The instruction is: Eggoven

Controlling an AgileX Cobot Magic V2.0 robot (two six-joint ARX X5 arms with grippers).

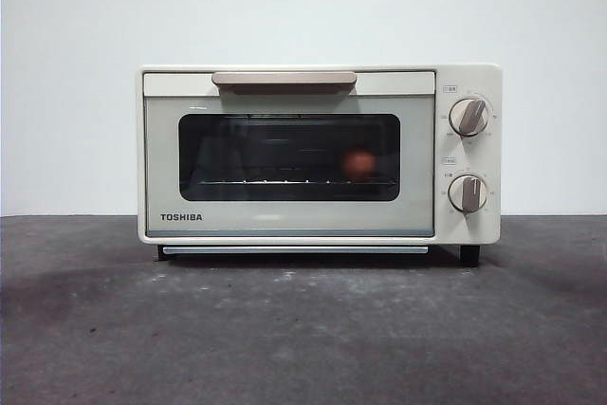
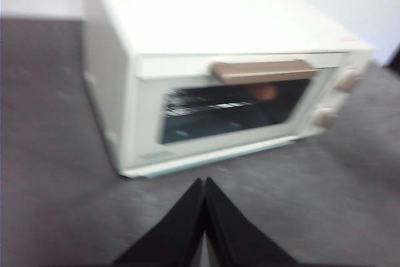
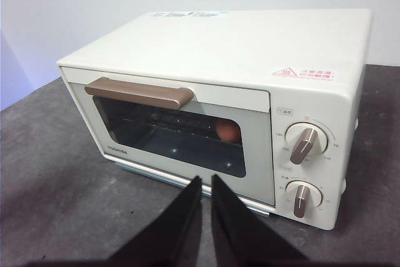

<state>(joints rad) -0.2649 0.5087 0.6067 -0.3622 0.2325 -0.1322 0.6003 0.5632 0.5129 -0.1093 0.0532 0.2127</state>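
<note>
**Egg Loaded, Door Closed**

The brown egg is sitting on the rack behind the glass, toward the right, inside the cream oven on the table. Both grippers, left and right, are hovering clear in front, jaws together and empty. Advisable: retreat without bumping the handle.

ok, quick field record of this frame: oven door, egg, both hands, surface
oven: cream TOSHIBA toaster oven, upright on the table, front to the front camera
door: closed, beige handle at top
egg: brown egg inside, on the rack, toward the knob side, seen through the glass
knobs: two knobs, one above the other
left hand: empty, jaws together, off the oven, in front of it
right hand: empty, narrow gap between jaws, off the oven
surface: dark grey table
</note>
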